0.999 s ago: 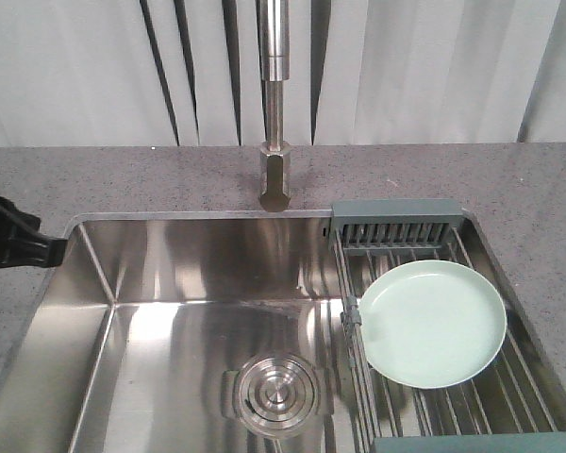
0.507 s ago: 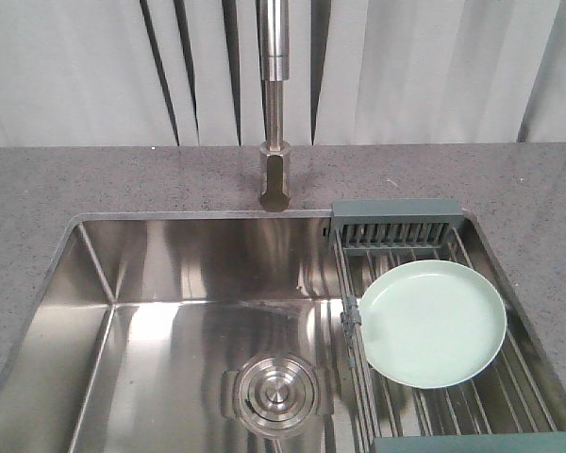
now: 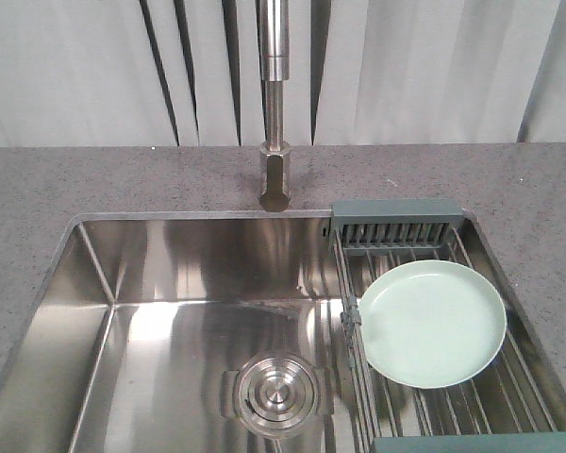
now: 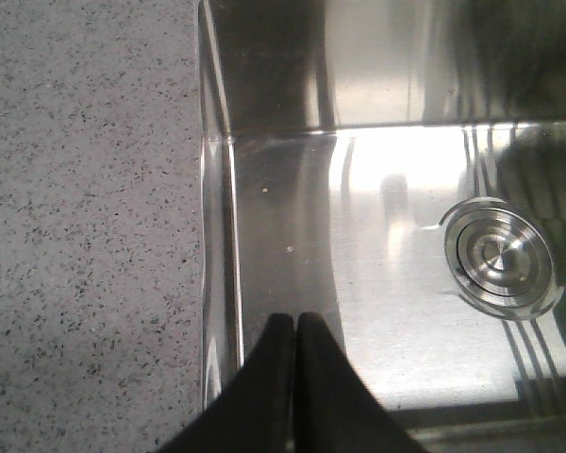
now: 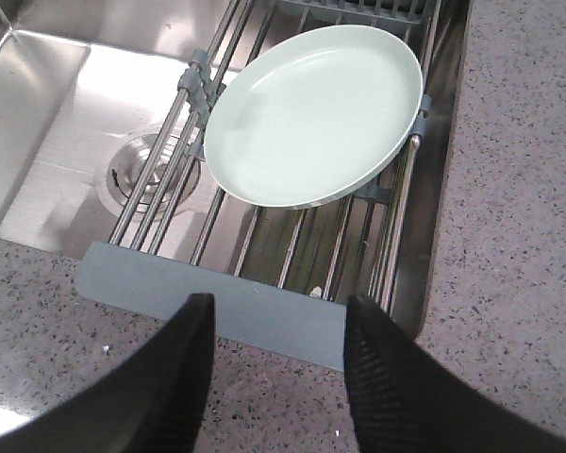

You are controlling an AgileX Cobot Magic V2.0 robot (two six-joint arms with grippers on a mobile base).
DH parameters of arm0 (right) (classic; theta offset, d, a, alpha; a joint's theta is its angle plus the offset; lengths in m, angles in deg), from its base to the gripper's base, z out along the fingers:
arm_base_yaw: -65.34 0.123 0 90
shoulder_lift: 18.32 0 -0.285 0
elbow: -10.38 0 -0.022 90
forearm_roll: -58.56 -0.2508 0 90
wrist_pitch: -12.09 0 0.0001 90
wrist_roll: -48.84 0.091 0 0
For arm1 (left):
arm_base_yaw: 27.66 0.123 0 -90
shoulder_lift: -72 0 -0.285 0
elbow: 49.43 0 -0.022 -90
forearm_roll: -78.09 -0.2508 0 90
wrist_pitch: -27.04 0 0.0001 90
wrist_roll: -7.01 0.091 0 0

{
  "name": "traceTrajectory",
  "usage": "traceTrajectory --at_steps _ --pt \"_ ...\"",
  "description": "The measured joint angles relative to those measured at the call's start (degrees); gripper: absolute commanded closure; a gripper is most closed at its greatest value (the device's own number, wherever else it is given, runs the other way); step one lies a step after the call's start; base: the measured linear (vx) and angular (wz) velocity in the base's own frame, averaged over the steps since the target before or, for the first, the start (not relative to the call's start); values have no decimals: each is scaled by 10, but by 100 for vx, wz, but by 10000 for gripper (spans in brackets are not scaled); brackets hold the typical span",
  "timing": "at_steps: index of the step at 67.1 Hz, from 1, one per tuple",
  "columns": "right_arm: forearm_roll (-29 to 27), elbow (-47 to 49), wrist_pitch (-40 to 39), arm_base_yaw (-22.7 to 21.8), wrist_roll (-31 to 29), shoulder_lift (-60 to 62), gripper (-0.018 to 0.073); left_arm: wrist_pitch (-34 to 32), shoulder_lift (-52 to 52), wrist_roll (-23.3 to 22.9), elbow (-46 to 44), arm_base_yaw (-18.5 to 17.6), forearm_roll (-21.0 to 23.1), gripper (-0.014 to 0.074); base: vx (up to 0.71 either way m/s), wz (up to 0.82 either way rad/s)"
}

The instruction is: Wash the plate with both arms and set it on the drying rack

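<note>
Steel sink (image 3: 94, 283) drain (image 5: 137, 170) partly hidden behind drying rack (image 5: 264, 307) rods.

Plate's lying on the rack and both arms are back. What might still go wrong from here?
The plate lies flat across the drying rack rods with its left rim reaching the rack's sink-side edge; a nudge might slide it into the sink. The right tool is open and aimed at the rack, so any advance could bump it.

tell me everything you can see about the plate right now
The round pale mint-green plate is smooth and plain with a low raised rim, and looks like glossy plastic or ceramic. It lies face up, empty, on the thin metal rods of the grey-green framed drying rack over the right side of the steel sink. Only the rack touches it; the open right gripper is apart from it.
</note>
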Motion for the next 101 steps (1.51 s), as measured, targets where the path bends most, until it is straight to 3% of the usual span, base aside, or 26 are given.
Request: traceTrajectory --at_steps 27,34,47,53,65,80,93,101 --pt "0 0 0 0 0 0 244 1 -3 0 1 0 0 603 0 0" --pt "0 0 0 0 0 0 244 -9 -22 26 16 7 7 603 0 0" --pt "0 0 0 0 0 0 244 -161 -114 154 111 75 106 603 0 0" --pt "0 0 0 0 0 0 244 -239 -165 185 167 103 143 603 0 0" --pt "0 0 0 0 0 0 244 -348 -276 194 253 142 156 603 0 0" --pt "0 0 0 0 0 0 244 -379 -373 172 318 177 121 603 0 0" --pt "0 0 0 0 0 0 244 -443 -420 163 381 192 117 603 0 0" --pt "0 0 0 0 0 0 244 -445 -422 161 389 195 117 603 0 0"
